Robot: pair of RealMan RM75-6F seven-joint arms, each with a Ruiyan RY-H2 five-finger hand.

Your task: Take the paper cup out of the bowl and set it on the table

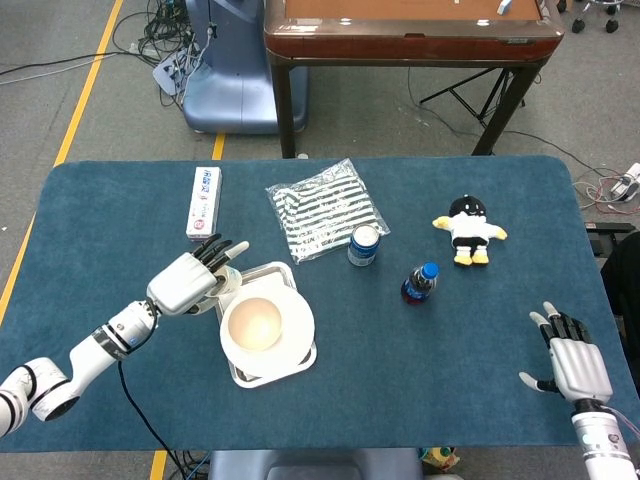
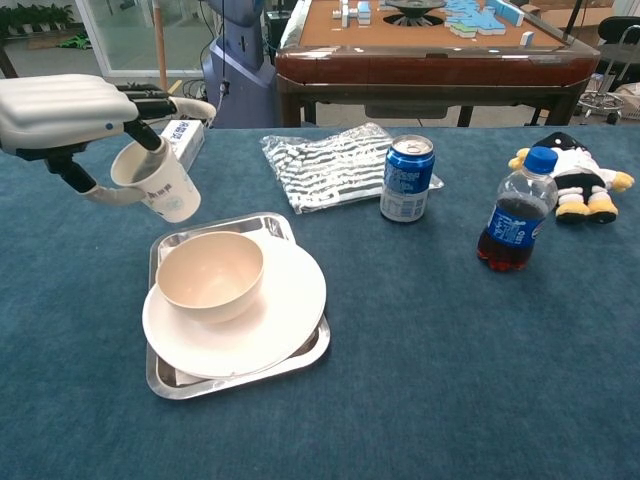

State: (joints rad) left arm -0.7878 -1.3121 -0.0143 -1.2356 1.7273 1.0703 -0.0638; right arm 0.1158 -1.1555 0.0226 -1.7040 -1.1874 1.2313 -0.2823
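My left hand (image 2: pixel 70 112) (image 1: pixel 188 281) grips the white paper cup (image 2: pixel 158 181) by its rim and holds it tilted in the air, just left of and beyond the tray. In the head view only a bit of the cup (image 1: pixel 229 280) shows past the fingers. The cream bowl (image 2: pixel 210 275) (image 1: pixel 256 323) stands empty on a white plate (image 2: pixel 285 310) in a metal tray (image 2: pixel 310 350). My right hand (image 1: pixel 572 363) is held open above the table's near right corner, fingers spread, holding nothing.
A white box (image 1: pixel 204 203) lies far left, close behind the cup. A striped bag (image 1: pixel 322 208), a blue can (image 2: pixel 407 178), a dark drink bottle (image 2: pixel 513 222) and a plush penguin (image 1: pixel 469 229) sit further right. Bare blue cloth lies left of the tray.
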